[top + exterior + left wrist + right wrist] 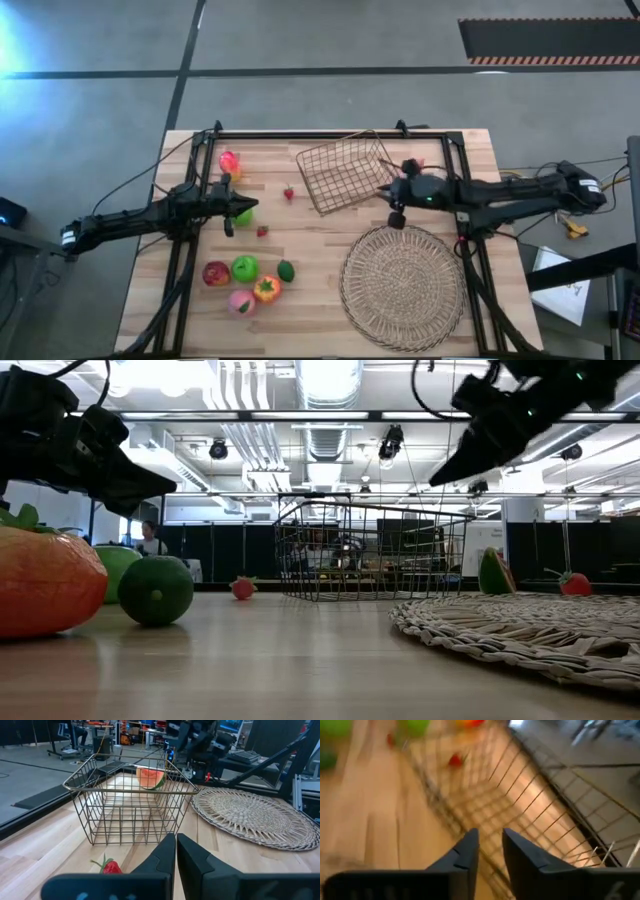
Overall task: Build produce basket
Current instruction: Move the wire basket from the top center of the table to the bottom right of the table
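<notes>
Right end effector [392, 192]: narrow gap between its fingers, nothing held, poised at the near corner of the wire basket [345, 172], likely to reposition it. Left end effector [232, 207]: closed, empty, waiting beside a green fruit [244, 215]. Produce cluster [245, 280]: loose on the table [310, 260], none in the basket. Straw mat [402, 286]: bare.

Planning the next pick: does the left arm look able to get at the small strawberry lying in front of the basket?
Probably yes. The left gripper points at the strawberry, with bare table between them; the wire basket stands behind it, not in the way.
</notes>
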